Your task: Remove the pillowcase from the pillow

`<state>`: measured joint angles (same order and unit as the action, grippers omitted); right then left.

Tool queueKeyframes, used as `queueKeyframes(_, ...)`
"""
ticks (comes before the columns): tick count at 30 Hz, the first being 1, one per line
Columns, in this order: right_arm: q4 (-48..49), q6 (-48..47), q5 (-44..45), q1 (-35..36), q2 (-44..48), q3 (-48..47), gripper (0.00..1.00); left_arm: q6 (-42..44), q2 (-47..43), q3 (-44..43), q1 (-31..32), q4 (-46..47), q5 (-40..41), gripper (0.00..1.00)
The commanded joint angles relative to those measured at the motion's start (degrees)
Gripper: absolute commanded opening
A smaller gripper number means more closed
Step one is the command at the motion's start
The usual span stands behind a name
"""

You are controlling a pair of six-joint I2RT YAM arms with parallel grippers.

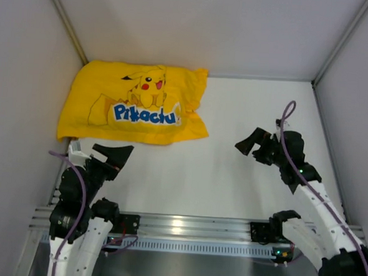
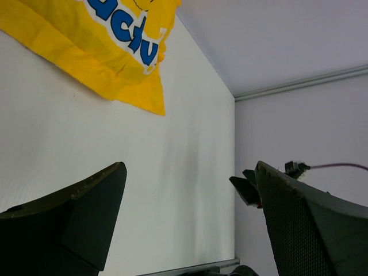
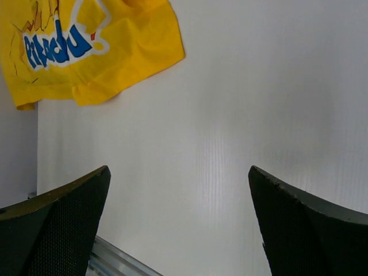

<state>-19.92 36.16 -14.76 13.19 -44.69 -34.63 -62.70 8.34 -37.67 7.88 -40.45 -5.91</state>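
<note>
A yellow pillowcase (image 1: 136,104) lies on the white table (image 1: 244,173), far-left corner.

The bright yellow thin fabric pillowcase (image 1: 136,104) lies wrinkled in the far left corner of the white table (image 1: 244,173). Its Pikachu cartoon and blue-white lettering face up; a pillow inside cannot be seen

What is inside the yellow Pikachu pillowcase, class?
Only the printed outside of the pillowcase shows, wrinkled on the table. Its fabric hides whatever is inside; no pillow is visible.

Left gripper (image 2: 191,167) spread wide; right gripper (image 3: 179,169) likewise.
</note>
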Motion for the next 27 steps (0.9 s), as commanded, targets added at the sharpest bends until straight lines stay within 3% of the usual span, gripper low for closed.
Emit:
queueKeyframes(1, 15.4, 1.19, -5.44, 3.5, -12.67, -3.33, 0.99, 5.03, 2.46, -4.16, -0.41, -1.74, 1.61, 0.96)
queueKeyframes(4, 21.4, 0.58, -2.3, 9.29, -26.21, -10.86, 1.0, 8.19, 4.92, -6.27, -0.41, -1.83, 0.91, 0.94)
queueKeyframes(8, 26.33, 0.31, 0.87, 10.54, -40.44, -16.77, 0.99, 10.05, 7.3, -8.21, -0.41, -1.83, -2.34, 0.91)
queueKeyframes(15, 36.44, 4.87, -5.44, 10.45, -56.72, -24.86, 0.99, 12.95, 8.8, -7.24, -0.41, -1.74, -3.41, 0.9)
queueKeyframes(19, 40.73, 6.03, -4.48, 9.93, -64.11, -29.52, 0.99, 13.39, 9.76, -7.59, -0.41, -1.57, -2.96, 0.9)
queueKeyframes(27, 39.01, 2.86, -6.94, 10.18, -78.43, -42.87, 0.99, 16.72, 12.22, -8.82, -0.41, -1.21, -4.55, 0.89)
